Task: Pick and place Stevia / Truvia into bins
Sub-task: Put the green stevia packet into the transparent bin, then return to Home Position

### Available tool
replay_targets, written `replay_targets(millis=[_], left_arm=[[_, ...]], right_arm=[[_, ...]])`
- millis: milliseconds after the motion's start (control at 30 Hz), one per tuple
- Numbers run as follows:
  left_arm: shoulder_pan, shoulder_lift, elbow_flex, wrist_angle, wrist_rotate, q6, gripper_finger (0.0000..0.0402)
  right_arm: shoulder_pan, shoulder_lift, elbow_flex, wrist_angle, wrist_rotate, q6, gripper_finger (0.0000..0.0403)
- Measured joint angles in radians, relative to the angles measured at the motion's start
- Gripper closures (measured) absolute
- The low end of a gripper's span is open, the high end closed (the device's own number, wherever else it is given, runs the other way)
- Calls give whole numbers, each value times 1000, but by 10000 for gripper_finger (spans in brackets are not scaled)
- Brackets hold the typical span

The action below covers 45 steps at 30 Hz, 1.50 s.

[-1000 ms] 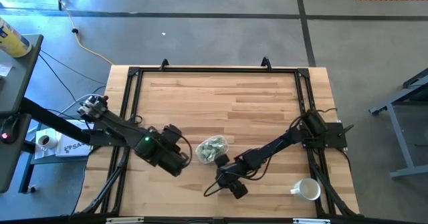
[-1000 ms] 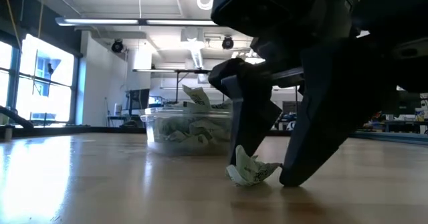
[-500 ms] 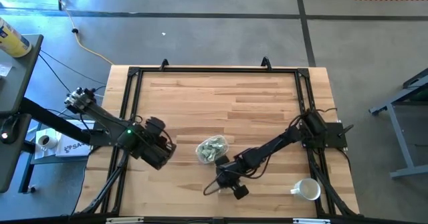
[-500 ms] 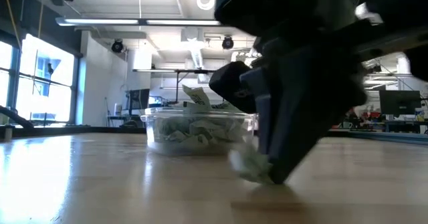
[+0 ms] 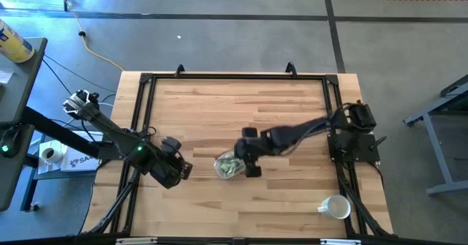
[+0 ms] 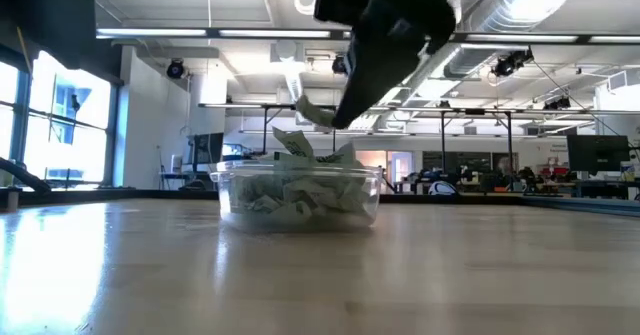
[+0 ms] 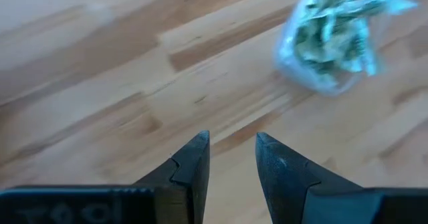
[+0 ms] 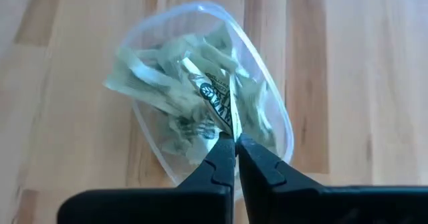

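Observation:
The clear bin [image 5: 227, 167] stands mid-table, near the front, heaped with pale green and white Stevia packets [image 6: 295, 190]. My right gripper [image 5: 248, 162] hovers just over the bin's right side, shut on one packet [image 8: 215, 102]. In the low view this packet [image 6: 312, 113] shows above the heap. My left gripper [image 5: 180, 170] is to the left of the bin, over bare wood. In the left wrist view it [image 7: 231, 142] stands open with nothing between its fingers, and the bin [image 7: 331, 40] lies ahead of it. My right gripper pinches the packet by one end [image 8: 231, 126] between its two fingertips. The fingers slant down from the table's right. The rest of the packet sticks out beyond the tips, lifted clear above the bin's heap.
A white mug [image 5: 335, 207] lies at the front right corner. A black frame [image 5: 234, 77] runs round the wooden table top. Bare wood stretches behind the bin and to either side of it.
My right gripper has shut on a crumpled packet lying on the table near the front edge. It has lifted the packet clear and carried it up and toward the far edge, over the bin. My left gripper has drawn back toward the table's left edge.

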<state>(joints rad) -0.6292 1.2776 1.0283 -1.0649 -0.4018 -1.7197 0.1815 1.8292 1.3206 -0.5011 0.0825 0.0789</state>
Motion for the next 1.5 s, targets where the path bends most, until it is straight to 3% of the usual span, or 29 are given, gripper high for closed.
replay_targets(millis=[233,467,600,767,967,1133,1400,1500], left_arm=[[0,-42,-165,298,-24,48,247],[1,-47,-206,448,-56,167,247],[17,-47,-207,514,-110,261,247],[89,-47,-208,586,-103,368,247],[190,-45,-208,742,13,561,247],[264,5,-207,942,157,691,247],[323,37,-197,1003,178,632,247],[341,14,-192,994,308,557,247]], right_arm=[[-77,98,-1,19,-177,-1,383],[-79,92,1,42,-87,-8,359],[-88,84,26,33,-86,-33,327],[-92,83,84,-44,-70,-46,276],[-67,41,107,-193,-52,-54,218],[8,-70,20,-246,22,-60,204],[115,-296,-215,-269,134,129,213],[142,-383,-238,-307,147,214,214]])
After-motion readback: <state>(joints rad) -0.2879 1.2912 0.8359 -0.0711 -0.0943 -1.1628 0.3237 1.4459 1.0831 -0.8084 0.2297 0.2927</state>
